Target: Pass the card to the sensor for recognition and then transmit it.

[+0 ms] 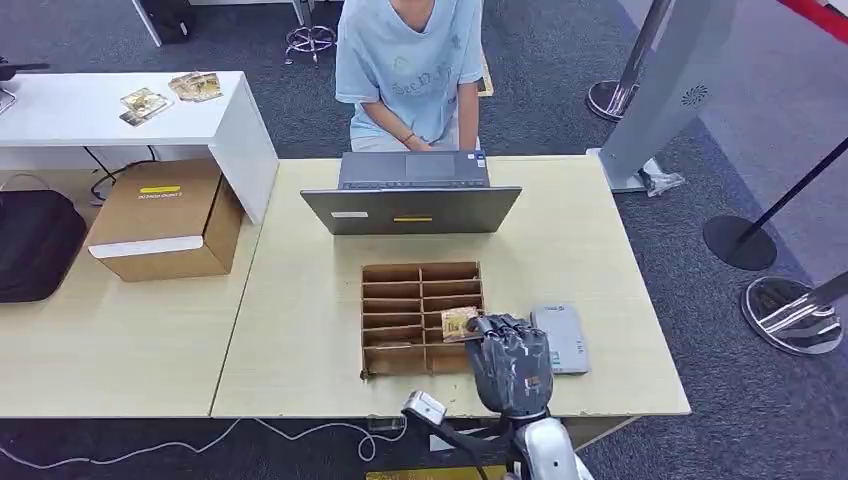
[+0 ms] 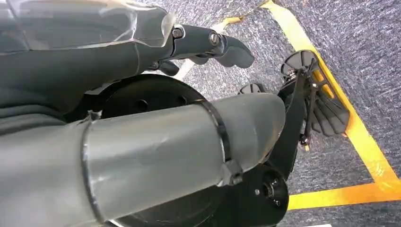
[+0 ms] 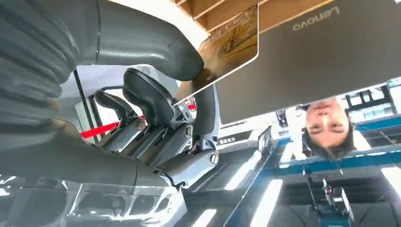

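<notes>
A gold-patterned card (image 1: 458, 323) is pinched in my right hand (image 1: 510, 362), just over the right column of the wooden slotted box (image 1: 393, 315) at the table's near side. In the right wrist view the same card (image 3: 231, 42) sits between the thick thumb (image 3: 156, 38) and a dark finger (image 3: 208, 113). The grey flat sensor (image 1: 563, 338) lies on the table right beside that hand. My left hand (image 2: 208, 42) hangs over the carpet with its fingers stretched out and nothing in it.
A grey laptop (image 1: 412, 205) stands open behind the box, its lid (image 3: 307, 61) toward me. A person in a light blue shirt (image 1: 408, 60) sits behind it. A cardboard box (image 1: 165, 218) and a white desk (image 1: 120, 110) stand at the left.
</notes>
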`<action>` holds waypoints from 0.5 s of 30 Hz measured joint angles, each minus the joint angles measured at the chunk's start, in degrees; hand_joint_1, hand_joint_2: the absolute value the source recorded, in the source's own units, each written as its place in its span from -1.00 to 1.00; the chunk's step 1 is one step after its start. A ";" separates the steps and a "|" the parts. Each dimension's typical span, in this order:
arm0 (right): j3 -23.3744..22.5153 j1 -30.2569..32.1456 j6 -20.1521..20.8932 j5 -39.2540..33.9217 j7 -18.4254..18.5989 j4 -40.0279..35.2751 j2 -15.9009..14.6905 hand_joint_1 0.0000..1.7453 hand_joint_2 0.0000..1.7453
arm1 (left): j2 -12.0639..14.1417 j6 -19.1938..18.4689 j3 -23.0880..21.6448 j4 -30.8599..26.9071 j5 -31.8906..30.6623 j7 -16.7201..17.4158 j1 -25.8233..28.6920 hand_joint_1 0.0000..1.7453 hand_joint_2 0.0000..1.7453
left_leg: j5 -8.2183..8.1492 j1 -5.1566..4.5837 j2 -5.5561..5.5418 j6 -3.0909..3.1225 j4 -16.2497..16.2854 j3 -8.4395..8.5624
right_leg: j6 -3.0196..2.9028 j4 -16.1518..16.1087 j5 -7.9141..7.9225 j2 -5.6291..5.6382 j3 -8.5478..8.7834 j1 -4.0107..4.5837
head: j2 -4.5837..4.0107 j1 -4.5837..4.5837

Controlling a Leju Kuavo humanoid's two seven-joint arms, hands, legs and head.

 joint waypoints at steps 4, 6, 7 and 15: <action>-0.42 0.40 -0.02 -0.20 -1.01 -1.42 0.00 1.00 1.00 | 0.00 -0.09 0.00 0.00 -0.02 0.00 0.01 -1.00 -1.00 | 0.00 0.00 0.00 0.00 0.00 0.00 | 0.00 0.00 0.00 0.00 0.00 0.00 | 0.00 0.00; -0.57 0.58 -0.02 -0.42 -1.64 -2.32 0.00 1.00 1.00 | 0.00 -0.15 0.00 0.00 -0.02 0.00 0.00 -1.00 -1.00 | 0.00 0.00 0.00 0.00 0.00 0.00 | 0.00 0.00 0.00 0.00 0.00 0.00 | 0.00 0.00; -0.72 0.61 -0.02 -0.68 -2.12 -2.82 0.02 1.00 1.00 | 0.00 -0.15 0.00 0.00 -0.04 0.00 0.01 -1.00 -1.00 | 0.00 0.00 0.00 0.00 0.00 0.00 | 0.00 0.00 0.00 0.00 0.00 0.00 | 0.00 0.00; -2.84 1.62 -0.02 -2.82 -9.98 -9.18 1.49 1.00 1.00 | 0.26 -0.33 -0.02 0.00 -0.37 -0.31 0.04 -1.00 -1.00 | 0.00 0.00 0.00 0.00 0.00 0.00 | 0.00 0.00 0.00 0.00 0.00 0.00 | 0.00 0.00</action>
